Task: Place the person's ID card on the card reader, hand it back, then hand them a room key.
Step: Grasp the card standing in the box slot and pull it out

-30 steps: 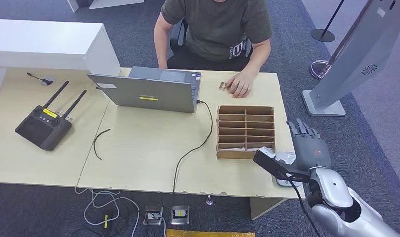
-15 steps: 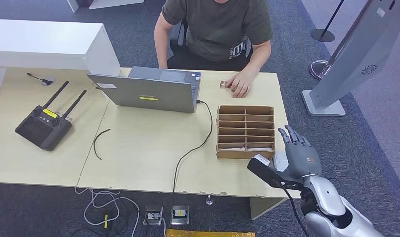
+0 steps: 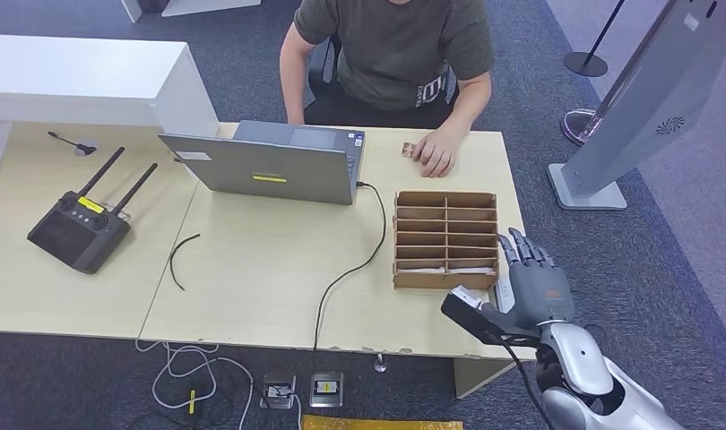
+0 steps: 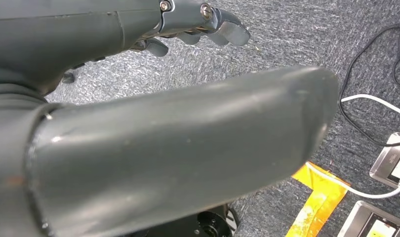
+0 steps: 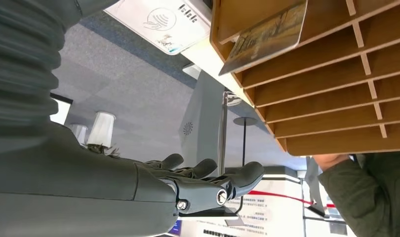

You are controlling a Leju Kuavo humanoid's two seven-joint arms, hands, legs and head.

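A person sits across the table with one hand [image 3: 437,152] resting on it, fingertips on a small brownish card [image 3: 407,150]. The wooden slotted organizer [image 3: 446,236] stands at the table's right end; a card [image 5: 264,33] lies in one of its near slots. The white card reader [image 5: 163,19] lies beside the organizer's near right corner, mostly hidden under my right hand [image 3: 531,285]. That hand hovers there with fingers spread and holds nothing. My left hand [image 4: 198,22] hangs over the carpet, fingers loosely extended and empty.
A grey laptop [image 3: 279,163] sits mid-table with a black cable [image 3: 350,269] trailing to the front edge. A black controller [image 3: 80,229] lies at the left. A white kiosk [image 3: 651,98] stands on the floor to the right. Plugs and cables lie under the table.
My right hand has moved left and nearer the table edge, now covering most of the card reader beside the organizer. The person's hand has shifted only slightly.
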